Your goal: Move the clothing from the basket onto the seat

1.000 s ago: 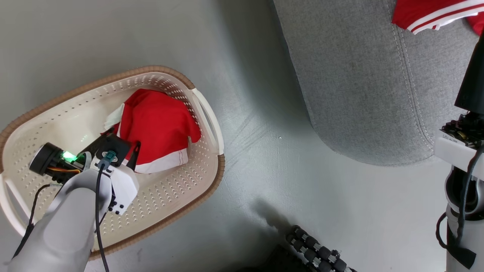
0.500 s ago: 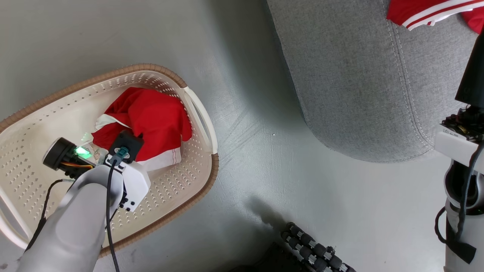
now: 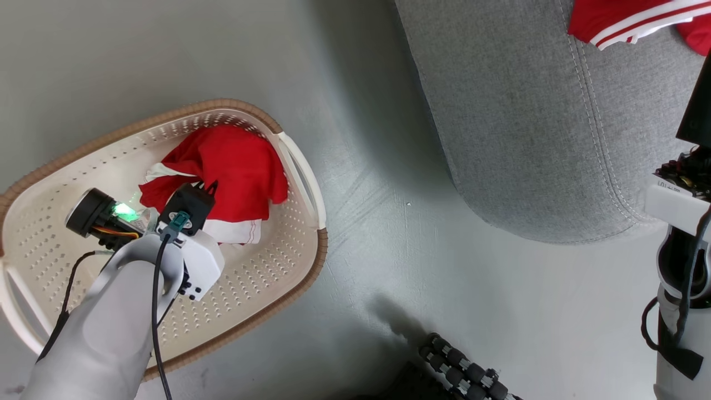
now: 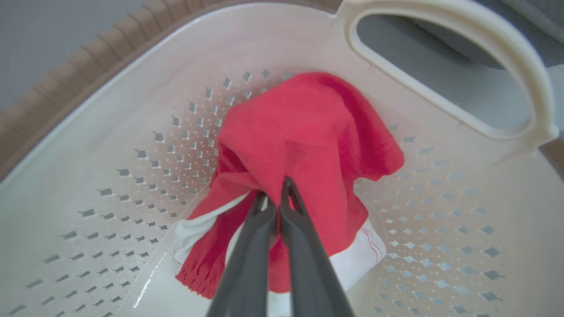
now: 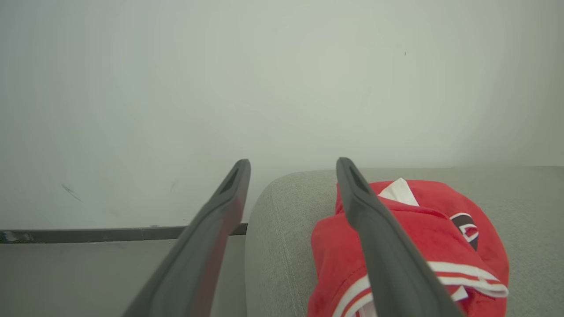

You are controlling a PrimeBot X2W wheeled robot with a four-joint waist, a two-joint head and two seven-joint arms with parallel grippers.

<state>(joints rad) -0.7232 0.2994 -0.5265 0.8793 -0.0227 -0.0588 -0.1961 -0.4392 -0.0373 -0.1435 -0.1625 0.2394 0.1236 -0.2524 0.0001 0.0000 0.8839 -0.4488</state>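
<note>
No text can be read. At the right edge of the head view, dark characters are printed on a white block (image 3: pixel 675 204), but are too small to be made out. At the lower right of the right wrist view, a dark mark (image 5: pixel 466 222) outlined in white is borne by the jersey (image 5: pixel 440 240) on the sofa (image 5: pixel 277 246); it is partly folded away and unreadable. Nothing legible is shown on the garment (image 4: pixel 308 141) in the basket (image 4: pixel 132 110).

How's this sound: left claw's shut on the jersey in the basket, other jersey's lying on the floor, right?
Not quite: the other jersey lies on the sofa instead, as the right wrist view shows. The left claw is indeed shut on the jersey in the basket.
</note>
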